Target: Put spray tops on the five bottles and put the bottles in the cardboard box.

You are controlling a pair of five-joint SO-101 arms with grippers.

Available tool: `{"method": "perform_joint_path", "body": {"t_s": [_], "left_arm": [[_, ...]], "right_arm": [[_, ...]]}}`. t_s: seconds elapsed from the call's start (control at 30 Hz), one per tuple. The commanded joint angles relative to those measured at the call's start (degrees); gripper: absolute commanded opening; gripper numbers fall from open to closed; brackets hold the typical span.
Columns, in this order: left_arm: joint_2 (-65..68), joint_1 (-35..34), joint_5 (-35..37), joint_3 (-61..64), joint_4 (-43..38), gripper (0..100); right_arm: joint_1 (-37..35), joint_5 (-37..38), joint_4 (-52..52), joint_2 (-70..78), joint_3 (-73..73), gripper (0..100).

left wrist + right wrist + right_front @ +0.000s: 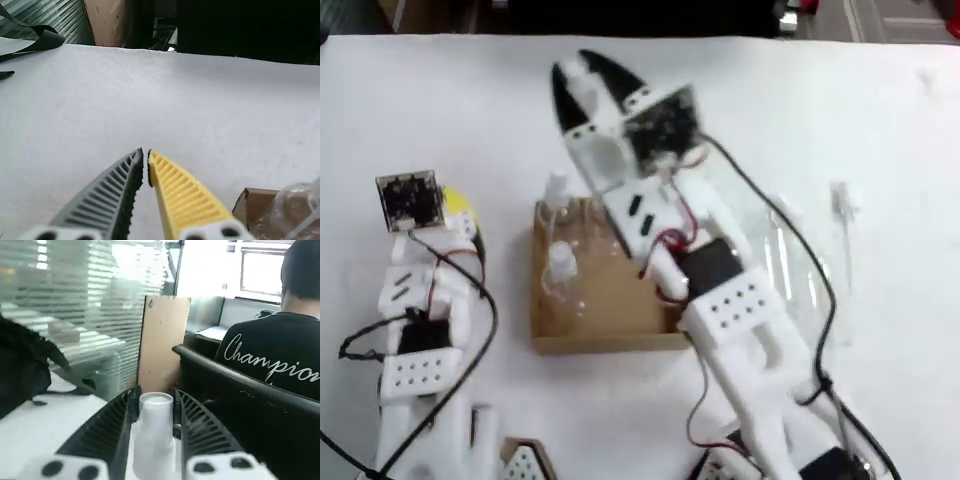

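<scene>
right gripper point(155, 399): black ribbed plastic fingers point(95, 435) pressed against both sides of a white plastic bottle point(152, 440) | bottle: lies lengthwise between the fingers, round flat-topped cap at the fingertips | behind: flat brown board point(161, 342) standing upright; pale slatted window blinds point(75, 295) | white table surface point(30, 440) beside the gripper

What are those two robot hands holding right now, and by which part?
The right hand pinches a white spray top between its fingers, by its two sides. The left hand is shut and holds nothing.
</scene>
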Motion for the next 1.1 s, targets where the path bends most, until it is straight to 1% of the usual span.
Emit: {"method": "perform_joint_path", "body": {"t_s": [0.0, 0.43, 0.7, 1.0, 1.07], "left_arm": [[0.0, 0.6, -0.5, -0.2, -1.5, 2], [0.0, 0.6, -0.5, -0.2, -1.5, 2], [0.0, 0.5, -0.5, -0.2, -1.5, 2], [0.0, 0.5, -0.5, -0.2, -1.5, 2], [0.0, 0.5, -0.5, -0.2, -1.5, 2]], "right_arm": [[-0.4, 3.4, -1.5, 0.3, -0.1, 1.5], [-0.5, 3.4, -1.7, 0.9, 3.1, 1.5], [-0.6, 3.4, -10.2, 0.9, 10.5, 1.5], [-0.7, 3.3, -11.2, 0.9, 15.8, 1.5], [-0.7, 3.3, -13.0, 0.9, 17.3, 1.5]]}}
